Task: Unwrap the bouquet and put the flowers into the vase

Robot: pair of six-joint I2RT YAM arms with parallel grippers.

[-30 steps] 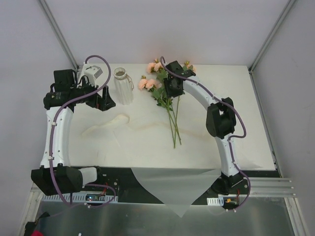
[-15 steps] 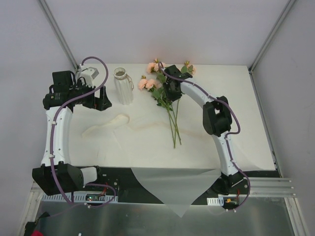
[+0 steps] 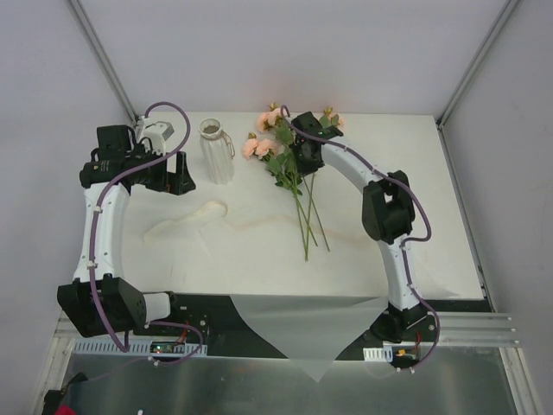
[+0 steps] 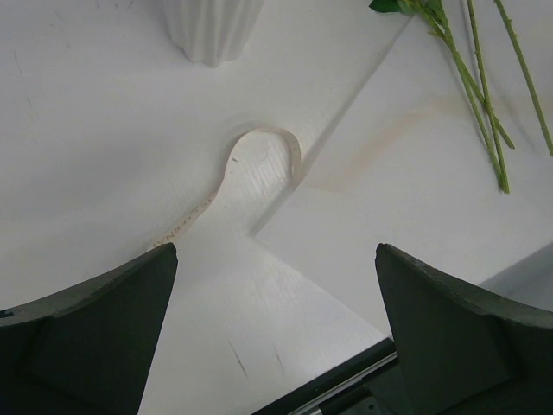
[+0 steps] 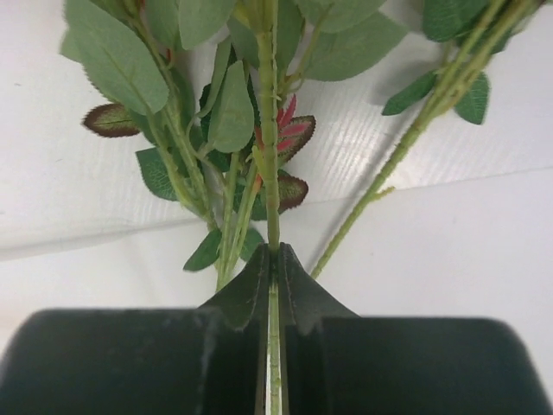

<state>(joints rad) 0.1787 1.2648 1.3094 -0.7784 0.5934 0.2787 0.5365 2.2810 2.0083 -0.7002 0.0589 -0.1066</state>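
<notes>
The flowers (image 3: 289,169) lie loose on the surface (image 3: 432,147) at upper centre of the frame, just right of the upright vase (image 3: 216,151). The right fingers (image 5: 298,298) are pinched tight on one green stem (image 5: 270,199). The left fingers (image 4: 95,320) gape wide, holding nothing, above the ribbon (image 4: 275,131) and paper sheet (image 4: 397,207).

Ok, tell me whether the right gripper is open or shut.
Shut. The right gripper has its jaws pinched together on one thin green flower stem, seen in the right wrist view.

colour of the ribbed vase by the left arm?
Plain white; the small vertically ribbed vase shows best in the top external view.
</notes>
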